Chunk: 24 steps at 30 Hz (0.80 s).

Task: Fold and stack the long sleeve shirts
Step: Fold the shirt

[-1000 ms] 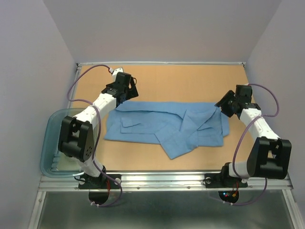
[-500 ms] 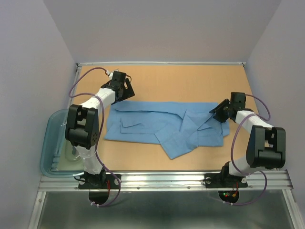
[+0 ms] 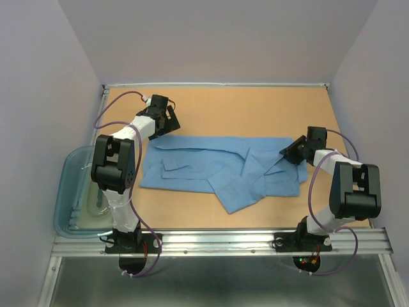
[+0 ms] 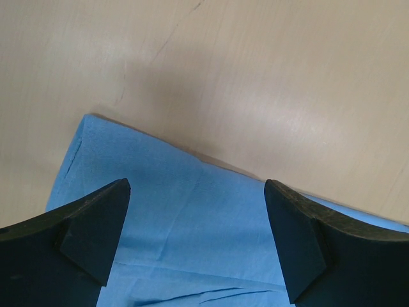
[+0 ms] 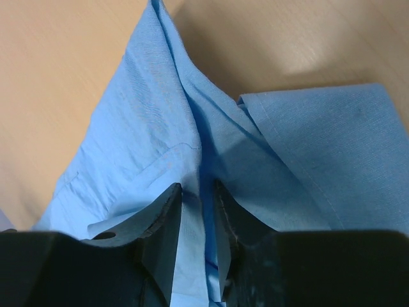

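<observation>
Right wrist view shows the right gripper [image 5: 197, 192] closing on a fold of the limp, thin light blue button-front shirt [image 5: 140, 109], probably best held at corners, while the left gripper [image 4: 197, 192] hangs wide open.

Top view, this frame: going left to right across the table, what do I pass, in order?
clear plastic tub → left gripper → light blue shirt → right gripper at the shirt's right edge

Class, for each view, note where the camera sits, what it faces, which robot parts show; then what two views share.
Top external: above, behind the bases; faces down on table, light blue shirt, tub; both arms show.
Left wrist: looks down at a shirt corner; left fingers open.
Right wrist: faces a shirt fold; right fingers are closing on it.
Shared: the shirt.
</observation>
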Each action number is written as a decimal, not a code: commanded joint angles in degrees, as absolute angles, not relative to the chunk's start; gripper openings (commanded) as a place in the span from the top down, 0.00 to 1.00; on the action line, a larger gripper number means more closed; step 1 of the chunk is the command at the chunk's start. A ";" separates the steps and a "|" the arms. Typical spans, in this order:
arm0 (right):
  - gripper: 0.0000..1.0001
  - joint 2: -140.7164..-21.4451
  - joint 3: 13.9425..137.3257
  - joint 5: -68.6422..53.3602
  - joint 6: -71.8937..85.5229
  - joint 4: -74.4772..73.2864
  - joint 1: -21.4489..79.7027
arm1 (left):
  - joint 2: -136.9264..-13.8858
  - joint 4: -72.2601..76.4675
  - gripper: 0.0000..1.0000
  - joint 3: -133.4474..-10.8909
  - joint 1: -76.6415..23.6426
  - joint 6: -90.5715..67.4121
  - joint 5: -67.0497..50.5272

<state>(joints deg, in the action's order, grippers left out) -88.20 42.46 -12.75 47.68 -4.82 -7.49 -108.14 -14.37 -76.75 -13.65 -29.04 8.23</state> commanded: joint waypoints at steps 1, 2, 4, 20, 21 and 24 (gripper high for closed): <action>0.68 -87.28 41.31 -13.27 47.90 -1.49 -7.65 | -108.02 -14.33 0.02 -77.70 -13.18 -29.62 7.91; 0.69 -87.01 41.31 -13.27 47.81 -1.49 -7.73 | -108.19 -14.15 0.02 -77.43 -13.18 -29.71 7.74; 0.73 -86.75 41.31 -13.18 47.73 -1.41 -7.65 | -108.54 -13.62 0.02 -76.91 -13.10 -29.79 7.73; 0.99 -80.95 38.40 -14.94 43.33 -6.67 -17.31 | -112.68 -12.04 0.02 -73.74 -7.91 -34.28 5.89; 1.00 -80.69 38.50 -15.03 43.07 -7.20 -17.31 | -112.59 -11.87 0.02 -73.57 -7.82 -34.36 5.80; 0.99 -79.37 38.41 -14.07 42.28 -9.04 -17.40 | -112.15 -11.60 0.02 -73.21 -7.65 -34.98 5.36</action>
<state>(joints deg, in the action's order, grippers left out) -82.56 38.54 -15.81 44.77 -6.79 -16.53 -112.05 -10.48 -75.44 -8.73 -33.95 4.97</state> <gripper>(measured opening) 0.012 0.982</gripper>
